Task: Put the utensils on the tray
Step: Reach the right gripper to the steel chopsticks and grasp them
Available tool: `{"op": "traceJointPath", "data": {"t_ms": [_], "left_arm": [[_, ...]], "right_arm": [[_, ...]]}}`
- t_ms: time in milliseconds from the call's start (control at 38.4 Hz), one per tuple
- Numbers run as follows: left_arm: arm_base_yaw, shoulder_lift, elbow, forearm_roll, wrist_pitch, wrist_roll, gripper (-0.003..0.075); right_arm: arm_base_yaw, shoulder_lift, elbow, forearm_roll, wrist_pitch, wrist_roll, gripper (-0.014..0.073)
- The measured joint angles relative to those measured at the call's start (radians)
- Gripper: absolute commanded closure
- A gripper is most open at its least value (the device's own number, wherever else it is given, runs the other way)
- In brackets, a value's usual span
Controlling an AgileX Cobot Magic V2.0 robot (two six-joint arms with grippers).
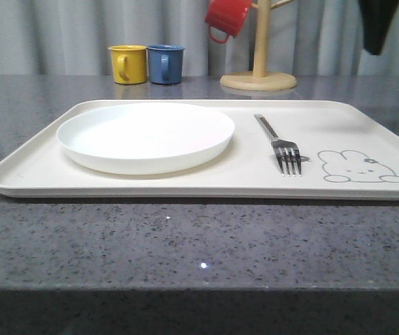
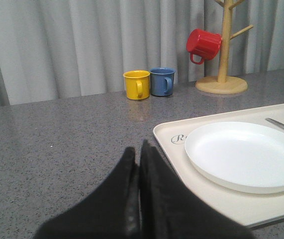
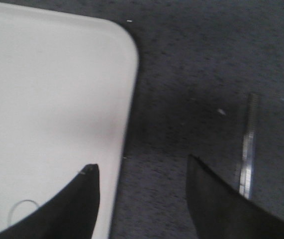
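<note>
1. Front view: the plate (image 1: 145,136) and the fork (image 1: 280,144) are seen lying on the tray (image 1: 31,174), the fork just beside the plate. The tray is set on a speckled grey tabletop (image 1: 185,244), with grey curtains (image 1: 59,31) hung behind it.

2. Left wrist view: the left gripper (image 2: 140,149) is seen with jaws pressed together on nothing, beside the tray's corner.

3. Right wrist view: the right gripper (image 3: 142,177) is held wide open and empty over the tray's edge. A flat metal strip (image 3: 247,149), probably a chopstick, lies on the tabletop well apart from the tray; being thin, it could be missed or could slip.
</note>
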Motion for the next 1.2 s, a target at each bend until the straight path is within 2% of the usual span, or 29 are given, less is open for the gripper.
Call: {"op": "traceJointPath", "data": {"t_ms": [208, 443, 599, 1068, 1120, 1198], "left_arm": [[0.000, 0.000, 0.000, 0.000, 0.000, 0.000, 0.0738], [0.000, 0.000, 0.000, 0.000, 0.000, 0.000, 0.0738], [0.000, 0.000, 0.000, 0.000, 0.000, 0.000, 0.0738], [0.000, 0.000, 0.000, 0.000, 0.000, 0.000, 0.0738], [0.000, 0.000, 0.000, 0.000, 0.000, 0.000, 0.0738], [0.000, 0.000, 0.000, 0.000, 0.000, 0.000, 0.0738]], "right_arm": [[-0.188, -0.076, 0.121, 0.002, 0.004, -0.089, 0.0172], [-0.303, -0.083, 0.296, 0.056, -0.007, -0.155, 0.0194], [-0.331, -0.083, 0.369, 0.070, -0.080, -0.175, 0.0258], [-0.340, -0.018, 0.391, 0.080, -0.138, -0.191, 0.0260], [-0.340, -0.016, 0.389, 0.080, -0.138, -0.196, 0.0289], [-0.340, -0.016, 0.389, 0.084, -0.138, -0.196, 0.0407]]}}
